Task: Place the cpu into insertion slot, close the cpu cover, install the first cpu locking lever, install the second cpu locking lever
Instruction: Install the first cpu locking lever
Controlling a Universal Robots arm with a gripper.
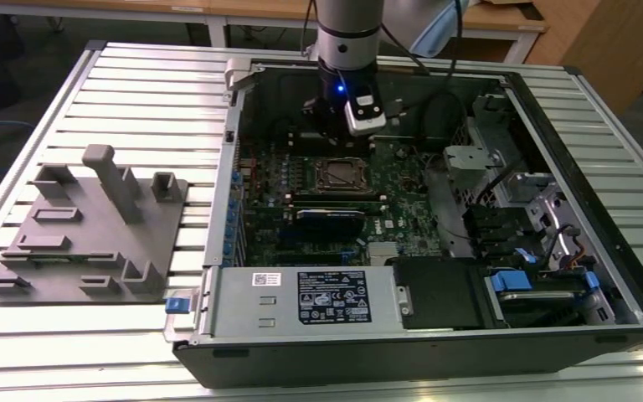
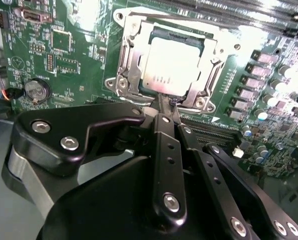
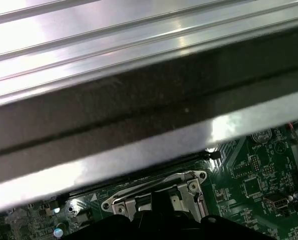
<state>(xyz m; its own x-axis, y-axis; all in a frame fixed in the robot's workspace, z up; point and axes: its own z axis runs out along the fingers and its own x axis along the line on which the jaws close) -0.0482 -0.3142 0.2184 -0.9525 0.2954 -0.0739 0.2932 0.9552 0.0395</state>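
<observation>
Board [image 2: 83, 55] is green with tiny silver dots, cpu [image 2: 171, 62] a pale silver-grey, cpu cover [image 2: 131, 65] shiny silver around it. Tool [image 2: 166, 107] is matte black. Grey ribbed worktop [image 1: 131, 92], dark grey fixture [image 1: 87, 226], little blue clips [image 1: 178, 303] on the black case [image 1: 411, 360].

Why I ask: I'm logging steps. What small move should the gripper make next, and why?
Probably a slow press down at the cover's near edge: the cpu is seated, the cover lies flat around it, and the gripper, tips together, is at that edge. Whether either lever is latched I cannot tell.
</observation>
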